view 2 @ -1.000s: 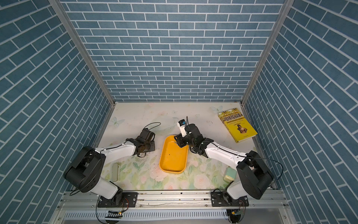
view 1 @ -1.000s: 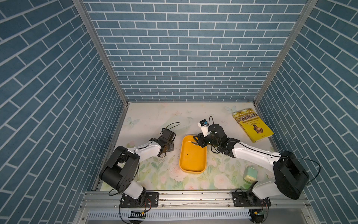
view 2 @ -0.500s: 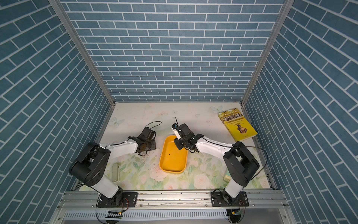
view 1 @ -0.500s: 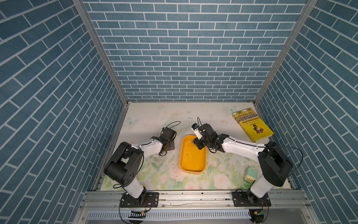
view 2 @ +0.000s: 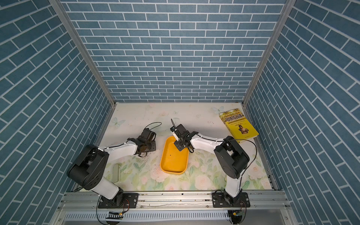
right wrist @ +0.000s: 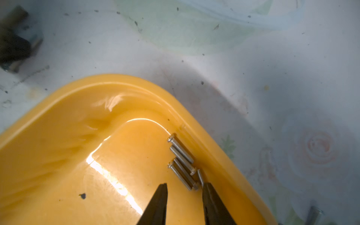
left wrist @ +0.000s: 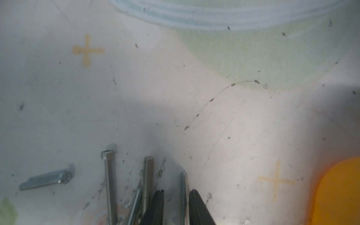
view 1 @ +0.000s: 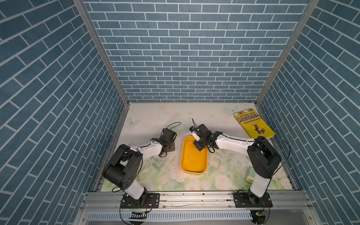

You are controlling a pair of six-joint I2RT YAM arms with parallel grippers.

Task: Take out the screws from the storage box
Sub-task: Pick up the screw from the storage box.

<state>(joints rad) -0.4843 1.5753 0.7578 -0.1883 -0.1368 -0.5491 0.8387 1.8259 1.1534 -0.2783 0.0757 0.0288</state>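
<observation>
Screws (right wrist: 181, 151) are lying flat in storage box (right wrist: 58, 116) corner, axes along its wall, floral bench (right wrist: 272, 58) underneath; R end effector (right wrist: 185, 184), L end effector (left wrist: 175, 192) both hanging part-open, empty.

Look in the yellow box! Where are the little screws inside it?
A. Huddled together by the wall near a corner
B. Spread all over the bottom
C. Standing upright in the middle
A: the right wrist view shows the screws lying bunched against the wall near a rounded corner of the storage box, just ahead of the right claw.

Left pincer (left wrist: 176, 192), right pincer (right wrist: 185, 185) ajar
</observation>
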